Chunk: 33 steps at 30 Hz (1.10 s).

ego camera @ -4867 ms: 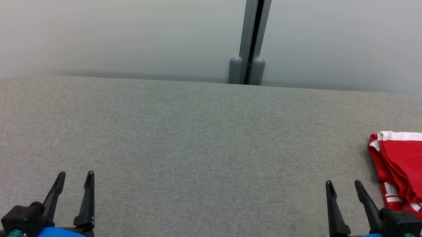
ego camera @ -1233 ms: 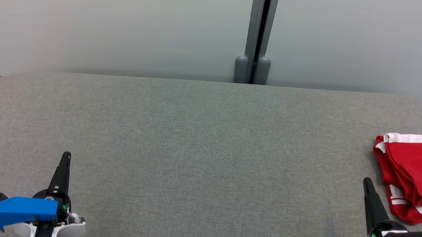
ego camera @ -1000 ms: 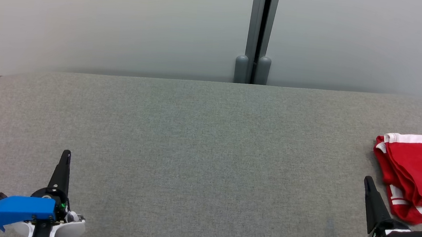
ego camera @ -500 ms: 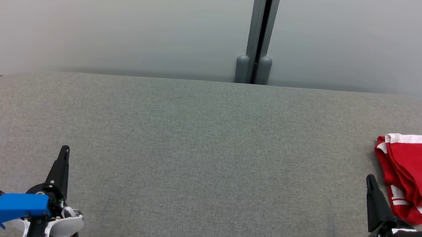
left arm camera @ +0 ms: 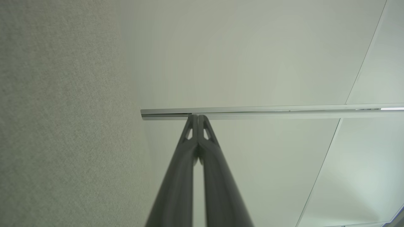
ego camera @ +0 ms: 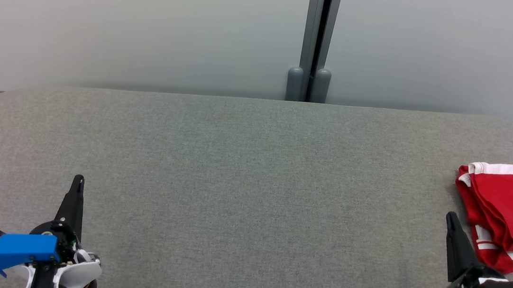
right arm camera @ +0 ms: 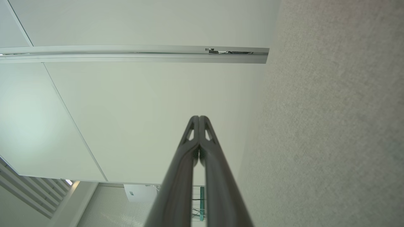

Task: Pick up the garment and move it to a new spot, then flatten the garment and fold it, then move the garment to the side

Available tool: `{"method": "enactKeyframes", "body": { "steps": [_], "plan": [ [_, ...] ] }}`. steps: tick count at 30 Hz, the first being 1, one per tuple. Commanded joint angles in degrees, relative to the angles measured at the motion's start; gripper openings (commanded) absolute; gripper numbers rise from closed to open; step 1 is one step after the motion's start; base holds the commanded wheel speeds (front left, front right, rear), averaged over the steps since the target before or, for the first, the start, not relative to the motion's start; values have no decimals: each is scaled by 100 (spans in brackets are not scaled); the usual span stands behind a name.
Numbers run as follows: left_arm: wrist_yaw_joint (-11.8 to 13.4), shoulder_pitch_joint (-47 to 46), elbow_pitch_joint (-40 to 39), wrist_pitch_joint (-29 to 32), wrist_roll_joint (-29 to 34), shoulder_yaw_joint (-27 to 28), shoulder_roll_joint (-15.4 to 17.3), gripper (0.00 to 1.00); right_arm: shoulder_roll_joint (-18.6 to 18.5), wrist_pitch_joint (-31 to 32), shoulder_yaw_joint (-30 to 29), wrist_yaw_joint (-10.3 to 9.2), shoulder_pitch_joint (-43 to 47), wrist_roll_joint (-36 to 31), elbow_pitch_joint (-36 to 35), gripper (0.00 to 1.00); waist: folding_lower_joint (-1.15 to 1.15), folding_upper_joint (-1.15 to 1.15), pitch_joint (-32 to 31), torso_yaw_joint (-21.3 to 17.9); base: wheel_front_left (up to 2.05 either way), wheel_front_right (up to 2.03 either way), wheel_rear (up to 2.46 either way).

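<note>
The garment (ego camera: 511, 214) is red with white trim and stripes, folded into a small stack at the right edge of the grey fabric table (ego camera: 243, 181) in the head view. My right gripper (ego camera: 451, 218) sits at the lower right, just left of the garment's near corner, shut and holding nothing. At the lower left my left gripper (ego camera: 78, 179) is likewise shut and empty. Each wrist view shows its own fingers pressed together, the left gripper (left arm camera: 198, 117) and the right gripper (right arm camera: 199, 118), pointing toward the pale wall with the table surface to one side.
A pale partition wall (ego camera: 131, 21) runs behind the table, with a grey vertical post (ego camera: 314, 35) at its middle. The table has rounded corners, and its far edge meets the wall.
Since the earliest frame both grippers have shut and rolled onto their sides. Over the last second the left gripper has kept still; the garment has stayed put.
</note>
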Motion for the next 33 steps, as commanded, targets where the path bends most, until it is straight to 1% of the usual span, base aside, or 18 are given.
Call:
{"method": "enactKeyframes", "body": {
  "steps": [1,33],
  "plan": [
    [-55,-53,-24,26,-11,12,-15,0,1,16,-14,14,-81,13,9,0,0,0,0,0,0,0,0],
    [-55,-53,-25,25,-12,10,-14,0,1,15,-13,14,-80,15,9,0,0,0,0,0,0,0,0]
  ]
}}
